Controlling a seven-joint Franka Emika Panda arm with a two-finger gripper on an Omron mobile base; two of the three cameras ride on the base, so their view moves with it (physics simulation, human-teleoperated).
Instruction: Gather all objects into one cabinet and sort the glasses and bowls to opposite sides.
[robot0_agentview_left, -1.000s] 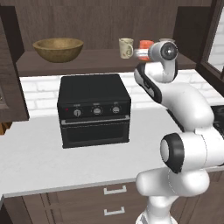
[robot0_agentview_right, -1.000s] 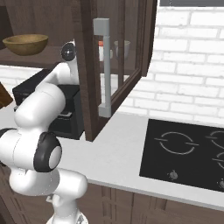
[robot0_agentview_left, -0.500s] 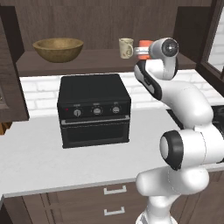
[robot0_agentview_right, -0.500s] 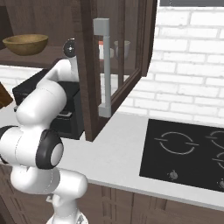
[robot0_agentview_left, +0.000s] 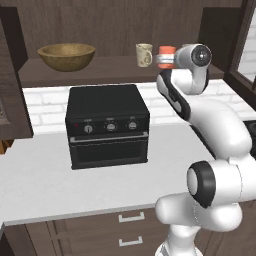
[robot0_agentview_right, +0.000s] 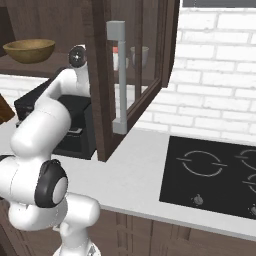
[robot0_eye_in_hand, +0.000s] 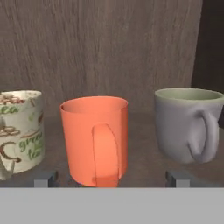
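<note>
cabinet (robot0_agentview_left: 115, 22): dark brown wood grain, matt
shelf board (robot0_agentview_left: 110, 65): same dark wood, dull
bowl (robot0_agentview_left: 66, 56): tan wood, smooth, soft sheen
orange mug (robot0_eye_in_hand: 95, 139): plain, smooth, matt glaze
cream mug (robot0_eye_in_hand: 19, 131): glazed, printed pattern
grey mug (robot0_eye_in_hand: 188, 124): matt, slightly mottled
toaster oven (robot0_agentview_left: 107, 125): black, satin
worktop (robot0_agentview_left: 45, 177): pale, smooth, matt
wall (robot0_agentview_right: 210, 75): white brick

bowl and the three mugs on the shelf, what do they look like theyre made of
Bowl: looks like wood, tan with a soft matte sheen and faint grain. Orange mug: probably glazed ceramic or plastic, plain and smooth in one flat colour. Grey mug: likely stoneware, with a dull, slightly mottled surface. Cream mug: seems to be glazed ceramic, with printed lettering and a pattern on a pale body.
</note>
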